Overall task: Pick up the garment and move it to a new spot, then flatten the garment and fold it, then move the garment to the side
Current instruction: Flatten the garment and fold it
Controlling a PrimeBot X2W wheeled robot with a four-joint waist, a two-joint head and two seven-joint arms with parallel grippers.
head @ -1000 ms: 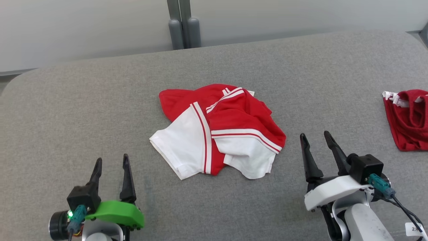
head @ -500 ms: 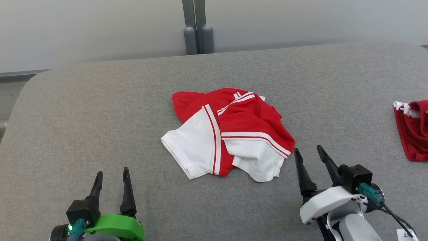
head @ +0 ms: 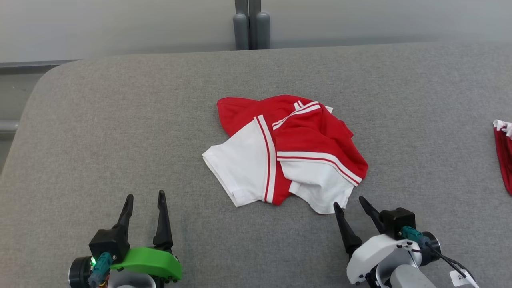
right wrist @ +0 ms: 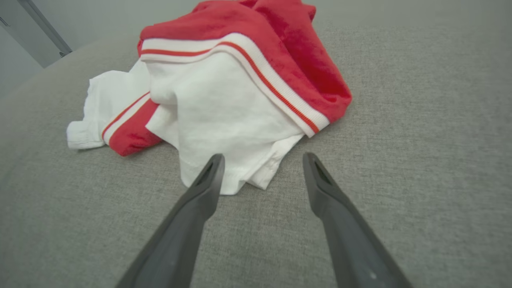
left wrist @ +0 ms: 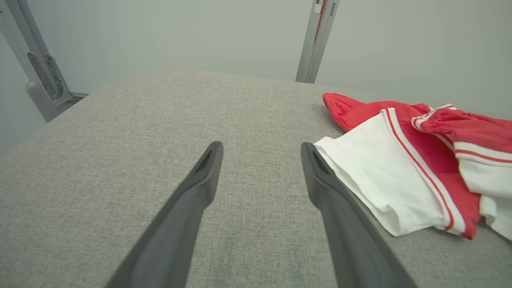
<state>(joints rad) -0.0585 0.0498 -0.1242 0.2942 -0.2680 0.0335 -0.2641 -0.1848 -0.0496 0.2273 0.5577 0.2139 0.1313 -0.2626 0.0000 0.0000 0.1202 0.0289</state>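
The garment (head: 284,150), a red T-shirt with white sleeves and striped trim, lies crumpled in the middle of the grey padded surface (head: 120,120). My right gripper (head: 350,204) stands open just below the garment's near right white sleeve; in the right wrist view that sleeve's hem (right wrist: 240,176) lies right at my fingertips (right wrist: 262,158), left finger overlapping it. My left gripper (head: 145,197) is open at the lower left, well apart from the cloth; in the left wrist view the garment (left wrist: 404,160) lies right of my fingers (left wrist: 262,146).
A second, red-and-white bunched garment (head: 505,154) lies at the right edge of the surface. Grey posts (head: 251,24) and a pale wall stand behind the far edge. The surface's rounded left corner (head: 36,92) drops off at upper left.
The head camera has shifted, sliding the whole scene rightward. My right gripper has come closer to the garment's white sleeve, its tips now at the hem. Both grippers stay open.
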